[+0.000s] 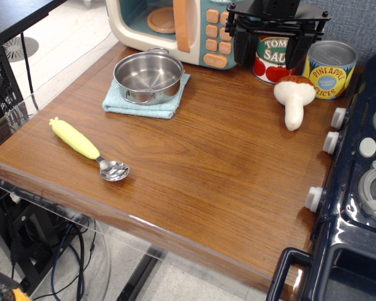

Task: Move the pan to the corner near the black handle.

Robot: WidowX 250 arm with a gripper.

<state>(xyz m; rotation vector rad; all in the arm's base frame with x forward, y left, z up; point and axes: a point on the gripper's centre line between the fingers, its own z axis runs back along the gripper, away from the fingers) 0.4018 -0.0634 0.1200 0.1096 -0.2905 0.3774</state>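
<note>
The pan point(149, 76), a small shiny steel pot with wire loop handles, sits upright and empty on a light blue cloth point(144, 100) at the back left of the brown wood tabletop. My gripper point(272, 53) hangs at the back, in front of the tomato sauce can, well to the right of the pan; its black fingers are apart and hold nothing. The black handle point(288, 269) of the dark toy stove shows at the bottom right, next to the table's near right corner point(257, 276).
A spoon with a yellow handle point(88, 148) lies front left. A toy microwave point(175, 28) stands at the back. A tomato sauce can point(272, 63), a pineapple can point(329, 69) and a toy mushroom point(294, 97) stand back right. The stove's white knobs point(331, 142) line the right edge.
</note>
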